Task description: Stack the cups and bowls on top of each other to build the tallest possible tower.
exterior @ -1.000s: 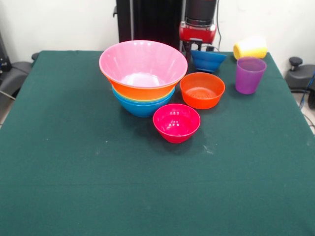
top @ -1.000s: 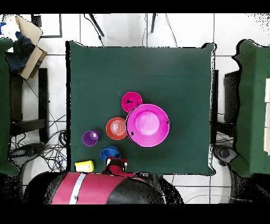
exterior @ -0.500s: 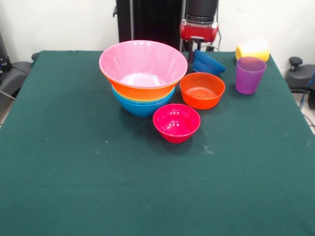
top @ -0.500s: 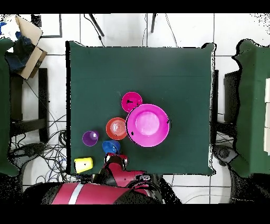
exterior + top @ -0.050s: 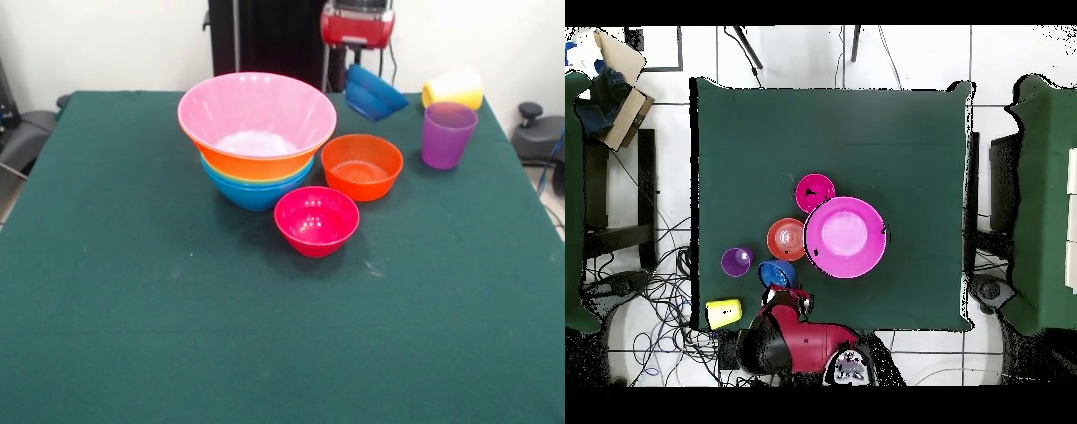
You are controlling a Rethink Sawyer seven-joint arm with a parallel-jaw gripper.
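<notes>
Dark blue bowl hung tilted off green cloth, clamped by gripper under red arm head. Tower sat mid-table: blue base, orange, wide pink on top. Orange-red bowl just beside tower; crimson bowl nearer camera. Purple cup stood upright near table corner, yellow cup lay on its side behind it.

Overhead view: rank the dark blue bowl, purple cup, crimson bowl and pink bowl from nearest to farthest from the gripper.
1. dark blue bowl, right at the gripper
2. purple cup, to its left
3. pink bowl, atop the tower, to the right
4. crimson bowl, farthest up the table
</notes>
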